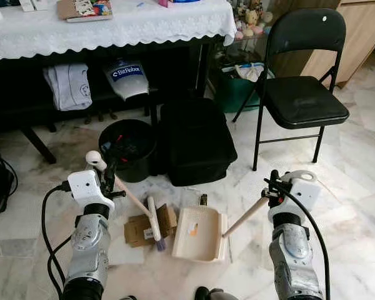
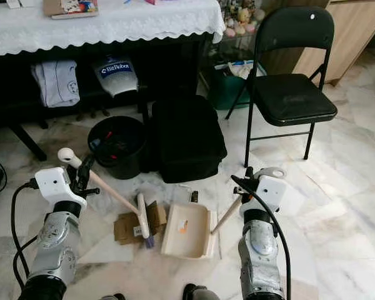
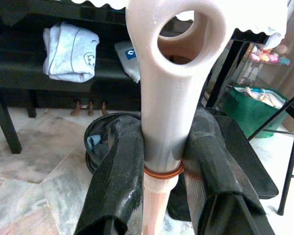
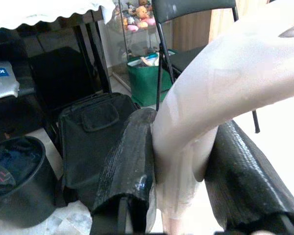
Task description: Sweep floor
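Note:
My left gripper (image 1: 109, 176) is shut on the pale handle of a small broom (image 1: 133, 200), whose head (image 1: 154, 220) rests on the marble floor. Brown cardboard scraps (image 1: 140, 229) lie under and beside the broom head. My right gripper (image 1: 274, 187) is shut on the handle (image 1: 245, 217) of a cream dustpan (image 1: 199, 234) that sits on the floor just right of the scraps. In the left wrist view the black fingers (image 3: 118, 176) clamp the broom handle (image 3: 169, 98) below its hanging loop. The right wrist view has the fingers (image 4: 130, 166) pressed on the dustpan handle (image 4: 196, 127).
A black bin (image 1: 128, 149) and a black bag (image 1: 197, 140) stand just beyond the dustpan. Behind them is a table with a white cloth (image 1: 112, 28). A black folding chair (image 1: 300, 94) stands at the right, a green bag (image 1: 234, 87) behind it. Cables (image 1: 0, 181) lie at the left.

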Robot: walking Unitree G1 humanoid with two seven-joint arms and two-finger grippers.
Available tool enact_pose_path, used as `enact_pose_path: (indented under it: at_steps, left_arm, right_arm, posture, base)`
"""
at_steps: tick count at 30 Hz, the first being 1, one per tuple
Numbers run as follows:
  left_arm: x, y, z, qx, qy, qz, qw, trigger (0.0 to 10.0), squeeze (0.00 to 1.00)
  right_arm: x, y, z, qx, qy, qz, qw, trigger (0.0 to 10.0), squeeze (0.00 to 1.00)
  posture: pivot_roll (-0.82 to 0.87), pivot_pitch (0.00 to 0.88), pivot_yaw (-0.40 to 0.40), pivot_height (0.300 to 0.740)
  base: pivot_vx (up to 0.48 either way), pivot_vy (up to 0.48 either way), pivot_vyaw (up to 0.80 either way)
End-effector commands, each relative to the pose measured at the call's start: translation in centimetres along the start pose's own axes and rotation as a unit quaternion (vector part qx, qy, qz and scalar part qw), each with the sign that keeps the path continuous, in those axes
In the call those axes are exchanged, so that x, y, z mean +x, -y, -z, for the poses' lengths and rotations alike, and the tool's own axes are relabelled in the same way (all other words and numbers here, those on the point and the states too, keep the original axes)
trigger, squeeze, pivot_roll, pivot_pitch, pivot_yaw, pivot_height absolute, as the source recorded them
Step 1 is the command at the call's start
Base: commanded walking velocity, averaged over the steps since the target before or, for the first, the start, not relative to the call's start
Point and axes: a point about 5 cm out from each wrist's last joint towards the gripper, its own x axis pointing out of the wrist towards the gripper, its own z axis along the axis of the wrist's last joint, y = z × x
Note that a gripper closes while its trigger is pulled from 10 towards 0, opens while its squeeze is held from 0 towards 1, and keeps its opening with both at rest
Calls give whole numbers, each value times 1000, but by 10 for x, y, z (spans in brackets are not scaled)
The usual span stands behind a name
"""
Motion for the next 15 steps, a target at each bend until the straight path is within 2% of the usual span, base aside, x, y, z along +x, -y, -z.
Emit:
enact_pose_path:
  at_steps: [1, 11, 13, 14, 15]
  left_arm:
    - [-6, -4, 6, 5, -16, -9, 1000, 10000, 51]
    - [-4, -5, 3, 9, -7, -19, 1000, 10000, 55]
    - [-4, -5, 2, 10, -5, -20, 1000, 10000, 55]
    - [-4, -4, 2, 11, -5, -20, 1000, 10000, 51]
    - [-3, -4, 2, 12, -5, -20, 1000, 10000, 51]
  right_arm:
    - [0, -1, -1, 1, 10, -5, 1000, 10000, 0]
    - [-2, -6, 0, -13, 19, -28, 999, 10000, 0]
    - [-2, -9, 1, 1, 12, -28, 1000, 10000, 0]
    - [-1, -10, 2, 34, 0, -20, 999, 10000, 0]
    - [-1, -11, 2, 44, -3, -17, 999, 10000, 0]
  posture:
    - [-30, 144, -52, 740]
    - [-33, 153, -56, 740]
    - [-33, 155, -56, 740]
    - [-32, 156, -57, 740]
    - [-32, 156, -57, 740]
  base:
    - [0, 0, 0]
    - [0, 0, 0]
    - [0, 0, 0]
    - [0, 0, 0]
    - [0, 0, 0]
